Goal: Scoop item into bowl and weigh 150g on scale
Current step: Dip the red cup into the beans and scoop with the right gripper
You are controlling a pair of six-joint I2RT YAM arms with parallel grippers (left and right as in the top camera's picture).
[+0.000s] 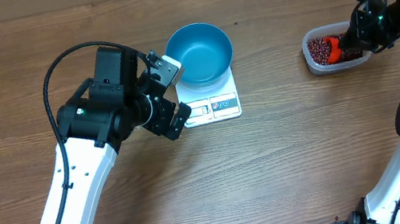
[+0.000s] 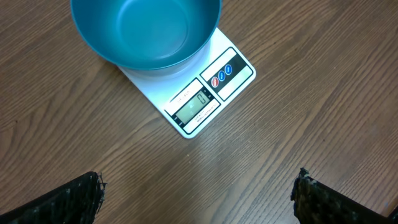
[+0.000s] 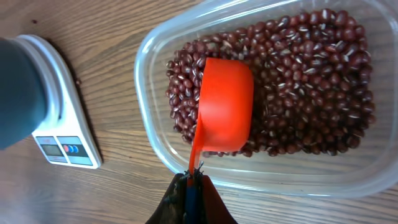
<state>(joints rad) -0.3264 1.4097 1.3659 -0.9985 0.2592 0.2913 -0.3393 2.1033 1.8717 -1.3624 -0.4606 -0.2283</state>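
Observation:
The blue bowl [image 1: 199,51] [image 2: 146,31] stands empty on the white scale [image 1: 220,109] [image 2: 205,93]. My left gripper [image 1: 174,93] [image 2: 199,199] hovers open just left of the scale, with bare table between its fingers [image 2: 68,202]. Far right, a heap of maroon beans, the item [image 1: 321,49] [image 3: 311,81], fills a clear tub [image 1: 310,61] [image 3: 144,106]. My right gripper [image 1: 351,42] [image 3: 194,186] is shut on the handle of a red scoop [image 1: 333,47] [image 3: 225,106]. The scoop's cup rests on the beans with its rounded outside towards the wrist camera.
In the right wrist view, the scale [image 3: 62,124] and a blurred bowl [image 3: 18,93] lie to the left of the tub. Bare wooden table separates the scale from the tub. My right arm rises along the right edge.

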